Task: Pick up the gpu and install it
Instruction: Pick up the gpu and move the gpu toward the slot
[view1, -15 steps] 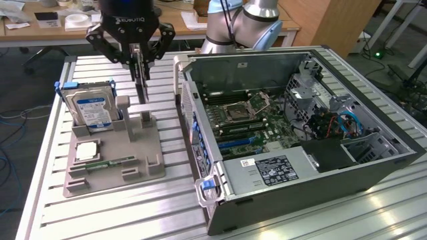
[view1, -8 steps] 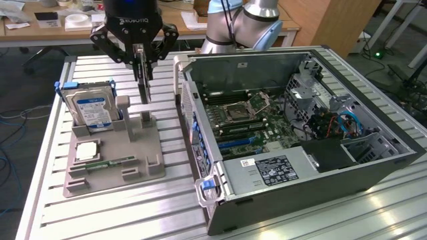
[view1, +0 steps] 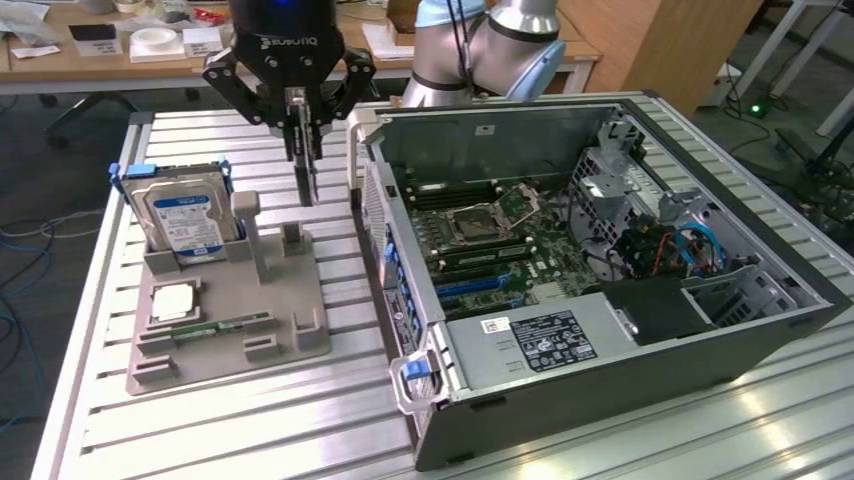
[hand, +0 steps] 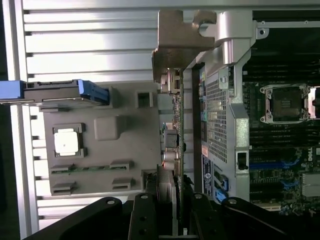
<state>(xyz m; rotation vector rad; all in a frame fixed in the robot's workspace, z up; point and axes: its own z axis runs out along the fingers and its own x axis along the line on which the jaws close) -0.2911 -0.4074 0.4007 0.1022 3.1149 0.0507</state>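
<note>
My gripper (view1: 302, 112) hangs over the slatted table, between the grey holder tray (view1: 227, 335) and the open computer case (view1: 534, 130). It is shut on the gpu (view1: 306, 165), which hangs down from it edge-on as a thin dark strip clear of the tray. In the wrist view the gpu (hand: 176, 130) runs away from my gripper (hand: 170, 202) as a narrow green board with small components, and its silver bracket (hand: 182, 45) is at the far end. The card lies alongside the case's perforated rear wall (hand: 217, 115).
A hard drive (view1: 184, 220) with a blue-white label stands upright in the tray. A square processor chip (view1: 174, 300) and a memory stick (view1: 214, 328) lie in the tray. The case lies open on its side, showing the motherboard (view1: 487, 235) and its blue slots (view1: 467, 285).
</note>
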